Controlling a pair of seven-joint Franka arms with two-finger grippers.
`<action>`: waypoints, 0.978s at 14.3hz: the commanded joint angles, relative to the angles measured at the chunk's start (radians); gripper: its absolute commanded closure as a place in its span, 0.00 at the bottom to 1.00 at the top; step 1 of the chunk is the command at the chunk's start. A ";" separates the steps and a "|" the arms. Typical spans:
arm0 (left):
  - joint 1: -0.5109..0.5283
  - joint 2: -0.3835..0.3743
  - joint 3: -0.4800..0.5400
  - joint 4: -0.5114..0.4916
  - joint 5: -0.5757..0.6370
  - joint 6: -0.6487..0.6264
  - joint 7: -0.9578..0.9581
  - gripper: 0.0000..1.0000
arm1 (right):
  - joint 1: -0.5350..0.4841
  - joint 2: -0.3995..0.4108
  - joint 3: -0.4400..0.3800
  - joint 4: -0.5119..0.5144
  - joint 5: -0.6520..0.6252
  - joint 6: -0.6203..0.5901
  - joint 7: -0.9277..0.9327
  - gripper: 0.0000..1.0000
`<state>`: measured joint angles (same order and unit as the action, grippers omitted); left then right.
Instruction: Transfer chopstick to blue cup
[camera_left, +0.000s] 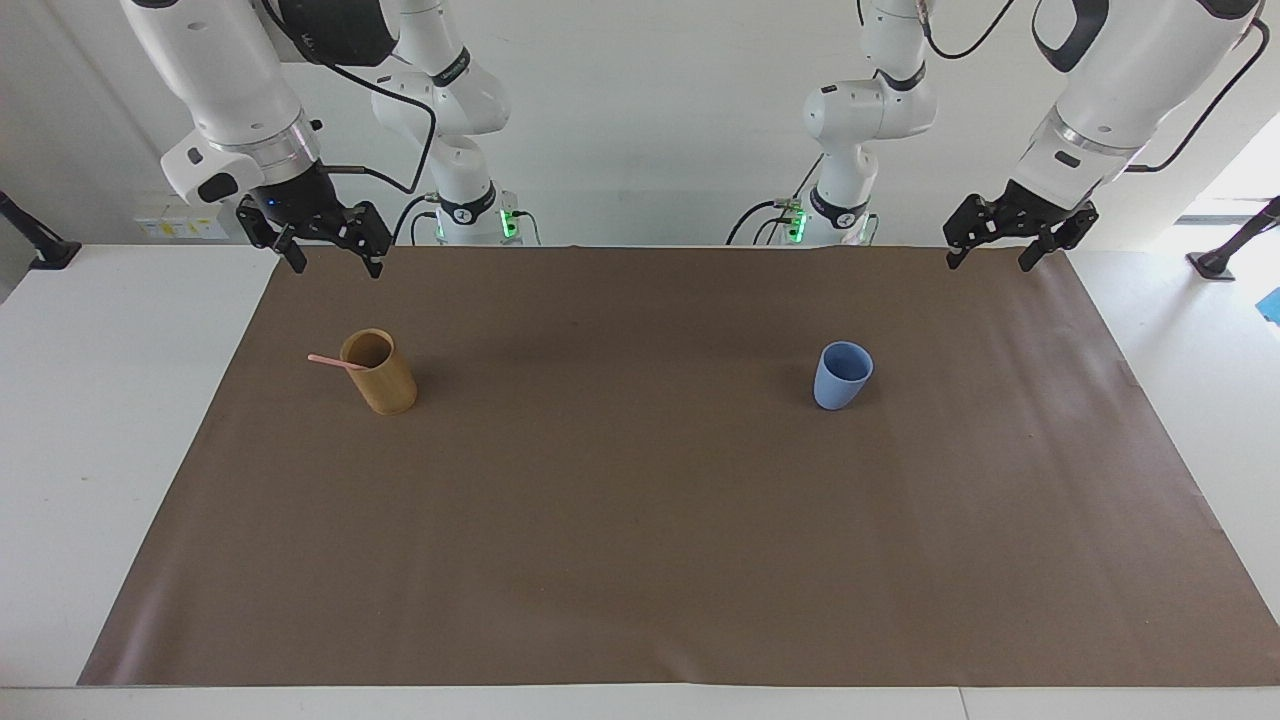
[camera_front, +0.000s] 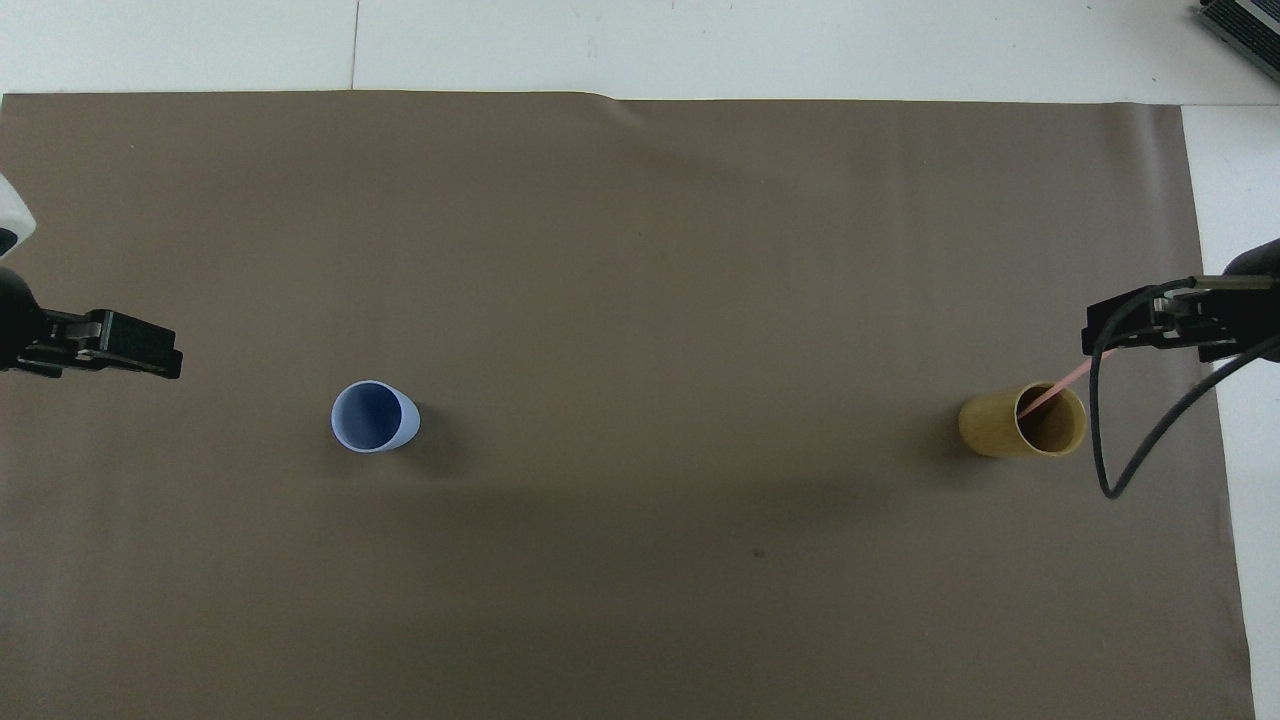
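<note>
Facing view: on the counter's brown mat (camera_left: 640, 560), a tan bamboo holder (camera_left: 380, 375) stands at nine o'clock with the chopstick (camera_left: 333, 361) leaning out over its rim. The blue cup (camera_left: 842, 375) stands at three o'clock, nothing visible inside. Both arms hang raised over the mat's twelve-o'clock corners, right end effector (camera_left: 330, 245) and left end effector (camera_left: 1003, 240) spread, holding nothing.

Overhead view: the blue cup (camera_front: 373, 416) shows a bare interior at nine o'clock; the chopstick (camera_front: 1062, 383) rests in the holder (camera_front: 1022, 424) at three o'clock. Left end effector (camera_front: 160, 352) and right end effector (camera_front: 1105, 328) hover above the mat's side edges.

Both white arms are held raised at the robots' end of the bench. The left arm's black two-finger claw (camera_left: 1003, 246) is pointed downward with fingers spread apart, empty. The right arm's black claw (camera_left: 330, 252) hangs likewise, fingers apart, empty.
</note>
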<state>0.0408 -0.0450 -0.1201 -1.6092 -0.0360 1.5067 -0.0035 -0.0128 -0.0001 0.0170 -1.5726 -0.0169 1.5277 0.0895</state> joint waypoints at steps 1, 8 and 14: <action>0.019 -0.015 -0.010 -0.006 -0.008 -0.011 0.010 0.00 | -0.015 0.000 0.003 0.000 0.006 0.002 -0.023 0.00; 0.019 -0.015 -0.010 -0.006 -0.008 -0.011 0.010 0.00 | -0.015 -0.004 0.003 -0.004 0.005 0.003 -0.027 0.00; 0.019 -0.015 -0.010 -0.005 -0.008 -0.011 0.010 0.00 | -0.024 -0.004 0.003 -0.004 0.005 0.003 -0.034 0.00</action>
<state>0.0408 -0.0450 -0.1201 -1.6092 -0.0360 1.5066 -0.0035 -0.0209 -0.0001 0.0151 -1.5726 -0.0169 1.5277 0.0887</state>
